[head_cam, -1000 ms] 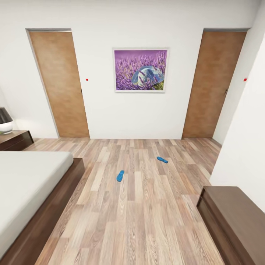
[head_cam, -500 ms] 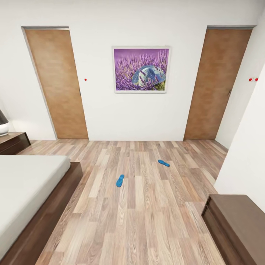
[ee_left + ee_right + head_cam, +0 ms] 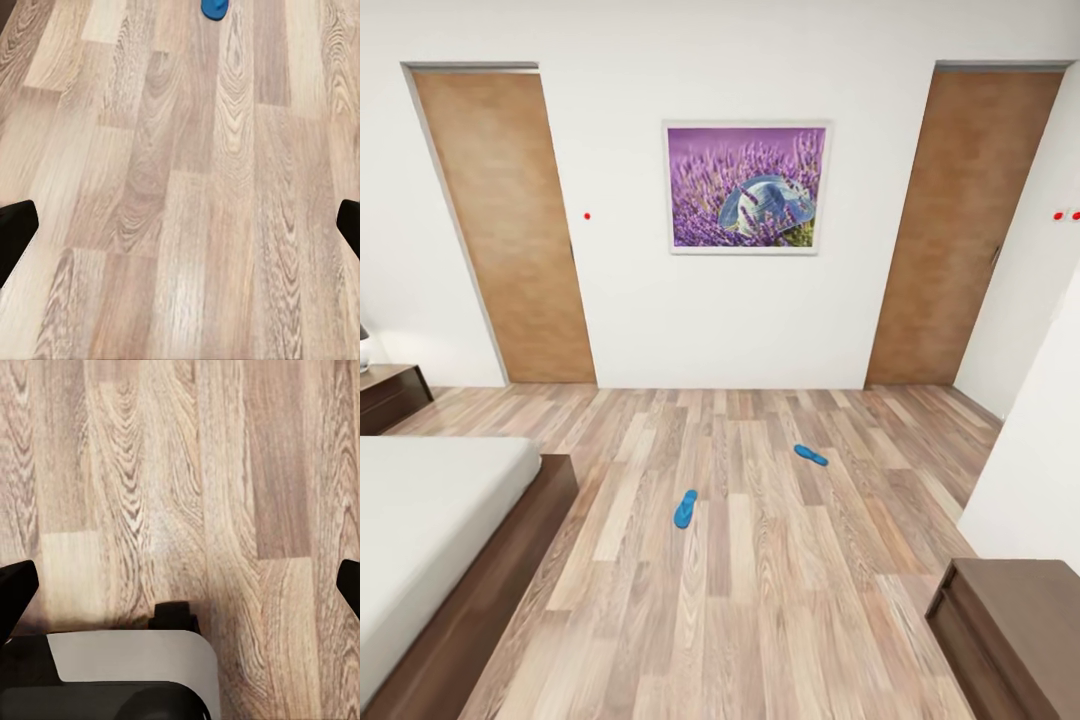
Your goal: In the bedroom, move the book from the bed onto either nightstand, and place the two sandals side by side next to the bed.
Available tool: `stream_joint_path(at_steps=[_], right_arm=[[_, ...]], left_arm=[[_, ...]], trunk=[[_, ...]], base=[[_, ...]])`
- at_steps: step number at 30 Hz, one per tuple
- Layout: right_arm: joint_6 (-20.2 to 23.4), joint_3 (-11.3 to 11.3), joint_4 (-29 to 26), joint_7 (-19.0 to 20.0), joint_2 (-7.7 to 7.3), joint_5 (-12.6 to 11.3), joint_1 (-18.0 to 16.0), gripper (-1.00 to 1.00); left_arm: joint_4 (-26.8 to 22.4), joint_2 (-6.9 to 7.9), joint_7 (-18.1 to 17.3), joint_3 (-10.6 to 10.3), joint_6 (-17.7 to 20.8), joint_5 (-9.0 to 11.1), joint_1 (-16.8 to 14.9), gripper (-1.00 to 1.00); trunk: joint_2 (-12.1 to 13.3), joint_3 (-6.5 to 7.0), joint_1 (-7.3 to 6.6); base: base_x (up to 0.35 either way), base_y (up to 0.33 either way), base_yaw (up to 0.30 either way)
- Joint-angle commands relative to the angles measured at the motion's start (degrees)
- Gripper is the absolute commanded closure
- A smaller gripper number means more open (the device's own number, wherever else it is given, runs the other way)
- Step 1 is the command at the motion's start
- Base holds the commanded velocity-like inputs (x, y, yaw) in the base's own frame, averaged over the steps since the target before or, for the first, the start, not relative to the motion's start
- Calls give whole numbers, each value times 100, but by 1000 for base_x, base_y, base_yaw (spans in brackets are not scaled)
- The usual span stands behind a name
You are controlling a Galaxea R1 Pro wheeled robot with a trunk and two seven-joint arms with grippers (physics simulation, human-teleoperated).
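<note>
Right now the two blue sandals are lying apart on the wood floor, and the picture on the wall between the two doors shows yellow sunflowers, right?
Almost. The two blue sandals, one nearer the bed and one farther off, do lie apart on the wood floor. But the picture between the doors shows purple flowers, not yellow sunflowers. The head view shows it.

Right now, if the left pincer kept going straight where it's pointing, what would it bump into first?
Probably the bare wood floor. The left pincer looks open and empty, and the blue sandal lies farther off, though depth is unclear.
</note>
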Motion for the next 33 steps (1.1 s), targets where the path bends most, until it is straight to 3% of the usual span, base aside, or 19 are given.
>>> stream_joint_path(at_steps=[1, 33], right_arm=[[-19, -15, 3, 5, 2, -3, -3, -100], [-19, 5, 3, 10, 2, 5, -3, -100]], left_arm=[[3, 1, -1, -6, -16, 51, -3, -100], [3, 1, -1, -6, -19, 51, -3, -100]], trunk=[[-2, -6, 3], [-2, -6, 3]], base=[[321, 97, 0], [302, 131, 0]])
